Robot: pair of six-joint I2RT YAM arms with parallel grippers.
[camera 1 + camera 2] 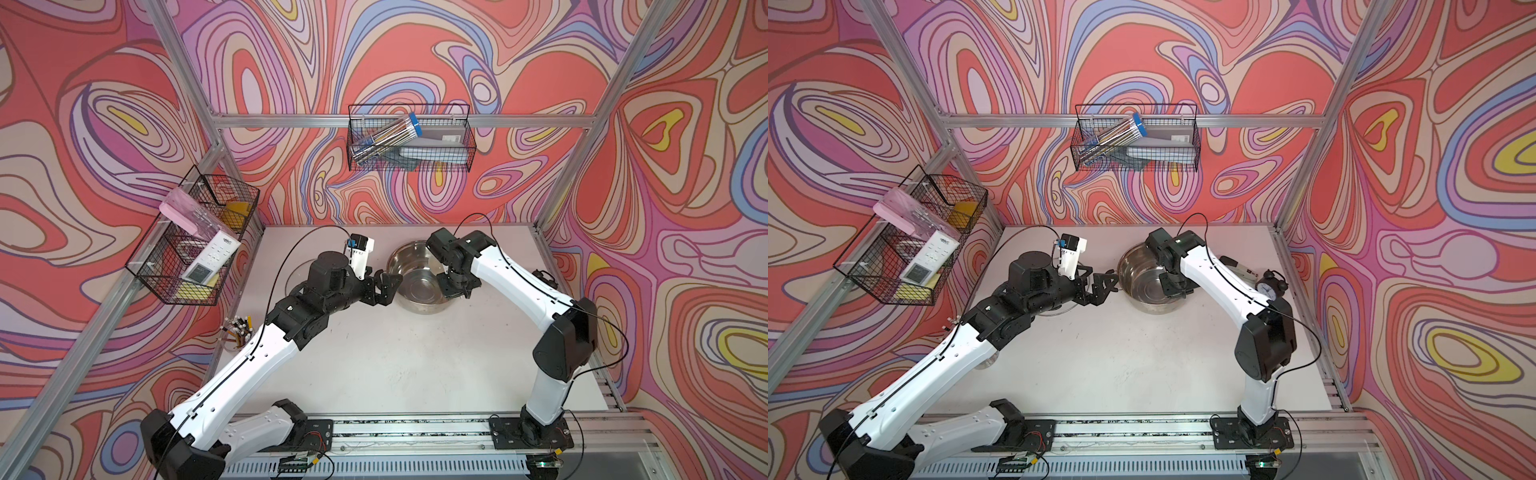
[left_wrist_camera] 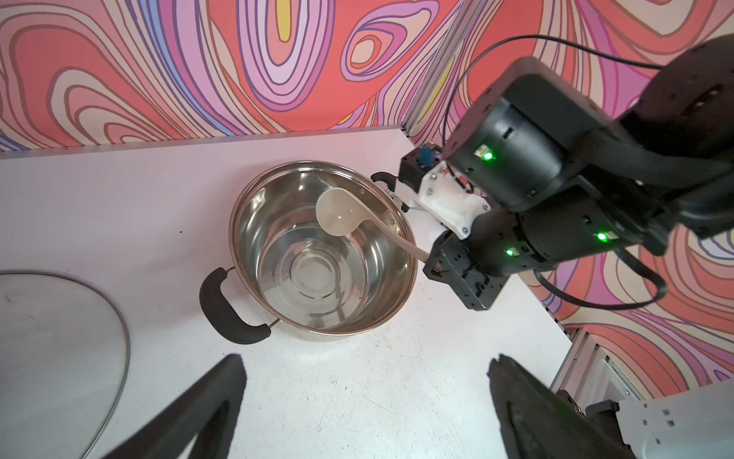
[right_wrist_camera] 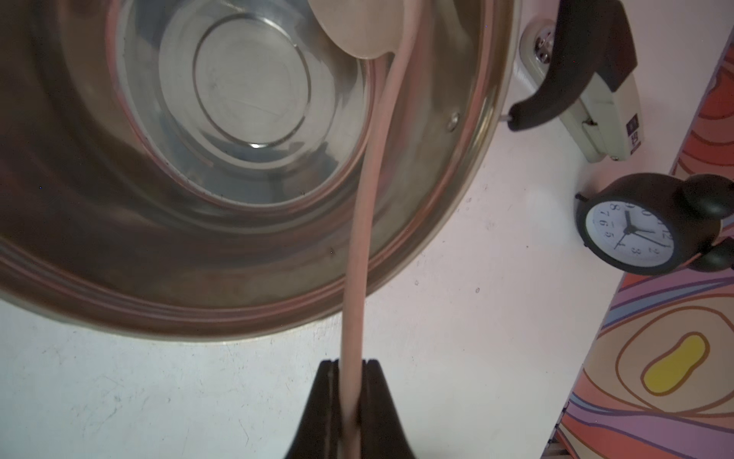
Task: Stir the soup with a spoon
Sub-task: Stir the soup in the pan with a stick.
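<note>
Left wrist view: on the white table (image 2: pixel 357 397), a steel pot (image 2: pixel 254 222) stands near the far edge, just left of the view's centre. The right gripper (image 2: pixel 431 264) pinches the cream ladle (image 2: pixel 337 214) by its handle, bowl inside the pot. The left gripper (image 2: pixel 363 369) hovers beside the pot, spread wide, holding nothing.

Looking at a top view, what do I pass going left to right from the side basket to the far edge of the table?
basket → left gripper → pot → stapler → clock
</note>
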